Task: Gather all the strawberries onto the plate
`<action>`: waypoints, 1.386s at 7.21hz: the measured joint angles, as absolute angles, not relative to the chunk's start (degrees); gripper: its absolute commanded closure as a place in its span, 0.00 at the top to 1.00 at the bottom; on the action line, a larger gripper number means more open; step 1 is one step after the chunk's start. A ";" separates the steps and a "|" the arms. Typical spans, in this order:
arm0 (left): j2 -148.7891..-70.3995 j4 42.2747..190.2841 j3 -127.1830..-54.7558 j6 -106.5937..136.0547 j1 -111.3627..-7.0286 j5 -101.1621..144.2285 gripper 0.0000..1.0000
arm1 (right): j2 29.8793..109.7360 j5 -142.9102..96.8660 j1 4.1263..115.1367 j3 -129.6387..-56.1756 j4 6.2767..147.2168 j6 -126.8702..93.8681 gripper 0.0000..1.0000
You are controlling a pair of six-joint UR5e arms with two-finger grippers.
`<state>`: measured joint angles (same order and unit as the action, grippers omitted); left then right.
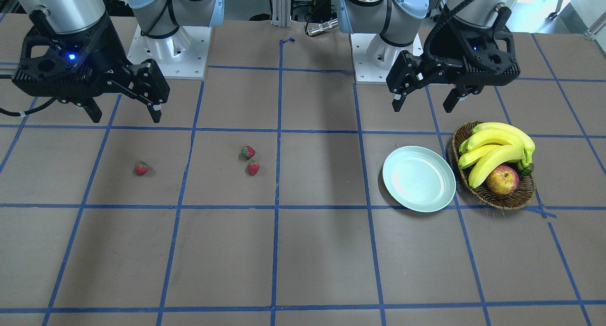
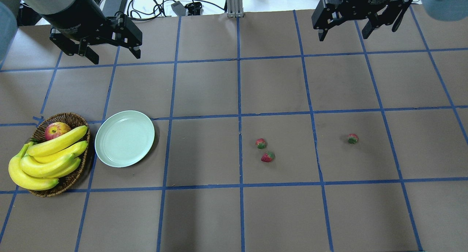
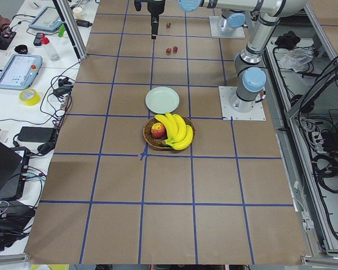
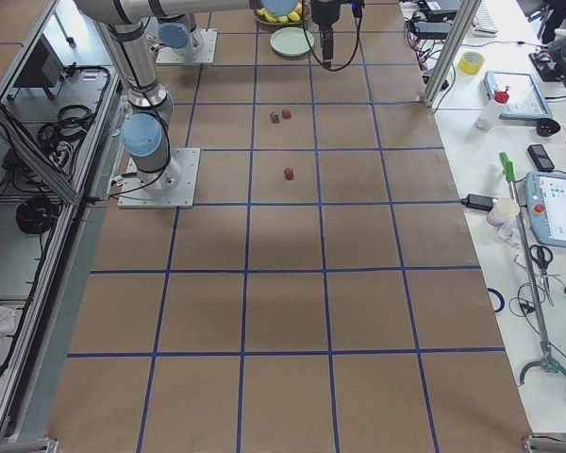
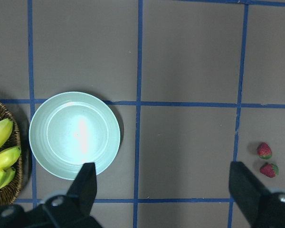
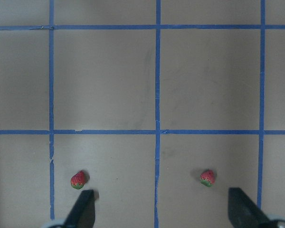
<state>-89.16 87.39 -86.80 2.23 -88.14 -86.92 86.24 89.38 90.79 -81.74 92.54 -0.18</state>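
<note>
Three small red strawberries lie on the brown table: one alone [image 1: 141, 168] [image 2: 352, 138] and a close pair [image 1: 247, 152] [image 1: 253, 167] [image 2: 260, 143] [image 2: 267, 157]. The pale mint-green plate [image 1: 419, 178] [image 2: 124, 138] is empty and stands beside the basket. My left gripper [image 1: 423, 102] [image 2: 115, 57] hangs open and empty above the table behind the plate; its wrist view shows the plate [image 5: 74, 135] and the pair [image 5: 264, 150]. My right gripper [image 1: 125, 115] [image 2: 343, 35] is open and empty, above and behind the strawberries; two of them [image 6: 78, 180] [image 6: 207, 177] show in its wrist view.
A brown wicker basket [image 1: 492, 199] [image 2: 65, 116] with bananas [image 1: 494, 148] and a red-yellow apple [image 1: 502, 180] touches the plate's outer side. Blue tape lines grid the table. The arm bases [image 1: 168, 51] stand at the robot's edge.
</note>
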 measured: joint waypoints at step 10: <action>-87.96 85.70 -91.43 1.60 -87.98 -86.80 1.00 | 86.08 89.53 90.79 -81.62 90.99 -0.13 1.00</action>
